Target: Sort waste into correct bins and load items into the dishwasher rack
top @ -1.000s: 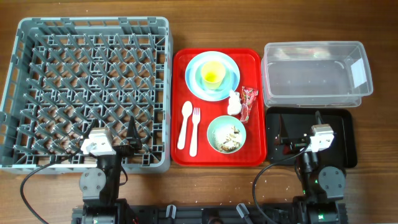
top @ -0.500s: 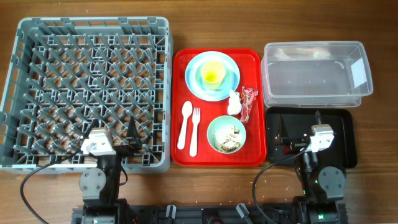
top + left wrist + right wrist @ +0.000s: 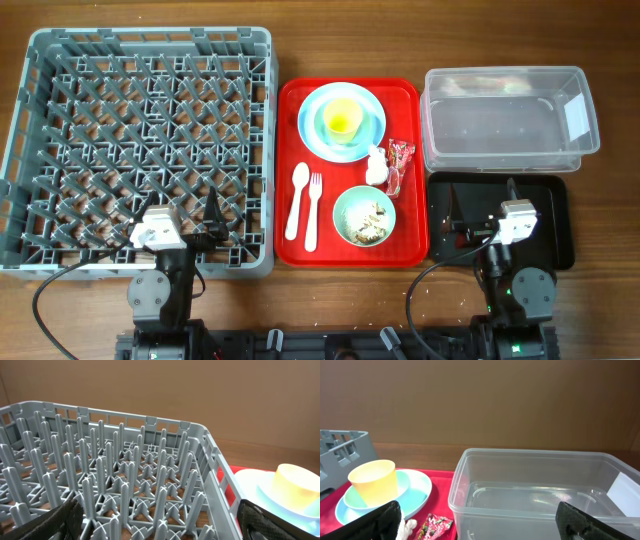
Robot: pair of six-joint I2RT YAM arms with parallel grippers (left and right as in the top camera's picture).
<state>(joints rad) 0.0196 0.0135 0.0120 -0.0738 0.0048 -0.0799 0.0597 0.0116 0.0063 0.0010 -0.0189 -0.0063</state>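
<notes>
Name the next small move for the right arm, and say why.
Probably swing the right gripper toward the red-and-clear wrapper at the right edge of the red tray: it hangs open and empty over the black tray, and that wrapper is the nearest waste.

Rack point(image 3: 150, 36): you count one.
Tub point(image 3: 500, 76), black tray point(image 3: 556, 200), red tray point(image 3: 290, 100): one each.
Bowls point(image 3: 338, 210): two.
Plate point(image 3: 306, 120), cup point(image 3: 343, 120), spoon point(image 3: 297, 205), fork point(image 3: 313, 215): one each.
Wrapper point(image 3: 401, 160), tissue point(image 3: 376, 165): one each.
</notes>
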